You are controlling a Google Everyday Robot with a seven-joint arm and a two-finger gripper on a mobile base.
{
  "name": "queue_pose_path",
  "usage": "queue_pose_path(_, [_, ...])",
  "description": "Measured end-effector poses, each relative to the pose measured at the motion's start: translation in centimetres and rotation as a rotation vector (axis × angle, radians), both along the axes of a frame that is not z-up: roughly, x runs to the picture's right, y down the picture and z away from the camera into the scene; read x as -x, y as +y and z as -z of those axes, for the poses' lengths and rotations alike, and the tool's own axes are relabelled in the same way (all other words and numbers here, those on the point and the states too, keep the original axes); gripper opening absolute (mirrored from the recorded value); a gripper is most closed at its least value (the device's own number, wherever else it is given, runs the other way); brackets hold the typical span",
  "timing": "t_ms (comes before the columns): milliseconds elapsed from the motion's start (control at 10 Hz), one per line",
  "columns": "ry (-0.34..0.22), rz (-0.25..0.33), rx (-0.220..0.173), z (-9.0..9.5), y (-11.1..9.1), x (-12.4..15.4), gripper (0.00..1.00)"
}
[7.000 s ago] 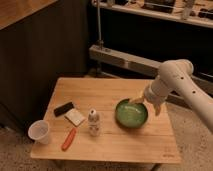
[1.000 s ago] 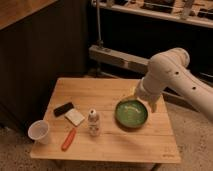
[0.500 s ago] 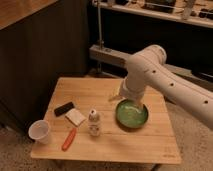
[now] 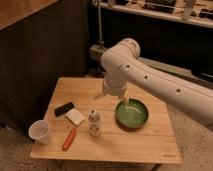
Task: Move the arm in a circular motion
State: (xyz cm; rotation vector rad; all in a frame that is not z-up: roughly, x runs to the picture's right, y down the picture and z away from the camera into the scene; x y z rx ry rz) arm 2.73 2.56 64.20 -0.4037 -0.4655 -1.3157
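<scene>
The arm [image 4: 150,75] is thick and white with small dark dots. It reaches in from the right edge, bends at an elbow [image 4: 124,52] above the back of the wooden table [image 4: 150,142], and turns downward. Its pale tan gripper [image 4: 123,102] hangs high above the table, near the left side of a green bowl [image 4: 133,115], partly hidden by the wrist.
On the table stand a small clear bottle [image 4: 94,123], a white cup [image 4: 40,131], an orange tool [image 4: 69,139], a black block [image 4: 63,108] and a white pad [image 4: 75,117]. A dark wall is on the left, with metal shelving behind.
The arm's elbow has swung to the left across the back of the table. The gripper has shifted from the bowl's right side to its left side. The table items have not moved.
</scene>
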Motion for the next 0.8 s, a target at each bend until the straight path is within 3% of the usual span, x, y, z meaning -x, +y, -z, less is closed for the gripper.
queue_pose_path(300, [0.015, -0.024, -0.005, -1.7, -2.4, -0.2, 0.80])
queue_pose_path(800, [0.057, -0.100, 0.002, -3.7, -3.9, -4.8, 0.80])
